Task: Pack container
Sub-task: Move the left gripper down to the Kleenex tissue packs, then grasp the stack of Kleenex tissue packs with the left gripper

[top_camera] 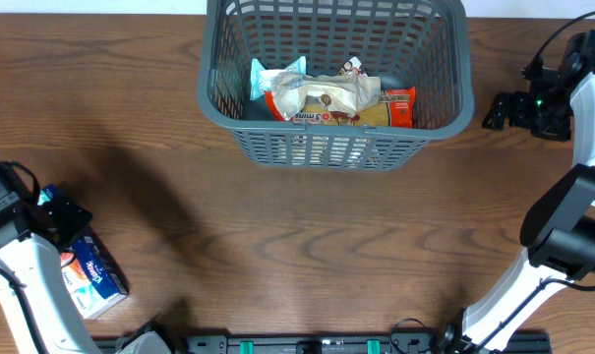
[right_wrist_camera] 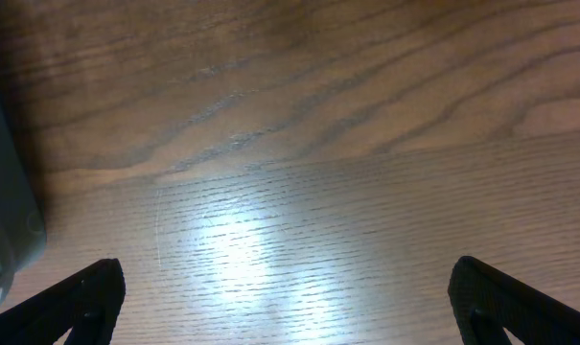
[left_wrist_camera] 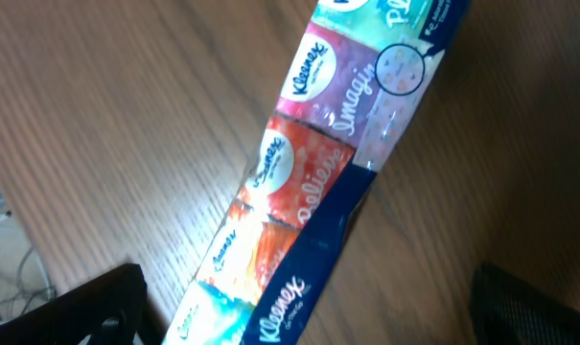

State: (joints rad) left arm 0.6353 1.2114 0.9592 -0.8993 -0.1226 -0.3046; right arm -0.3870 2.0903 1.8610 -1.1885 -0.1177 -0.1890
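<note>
Tissue pack [left_wrist_camera: 313, 172] below the left gripper [left_wrist_camera: 309, 311] fingers runs off top and bottom edges, small print blurred

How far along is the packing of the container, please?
Done: several food packets lie in the container. In hand: the left gripper is open above the tissue pack, which lies on the table. Left: grasp it and put it in. The right gripper is open over the table.

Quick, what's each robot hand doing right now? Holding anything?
Left gripper: open, with the colourful plastic-wrapped Kleenex tissue pack below its fingers, not gripped.
Right gripper: open and empty, over the brown wooden table.
</note>
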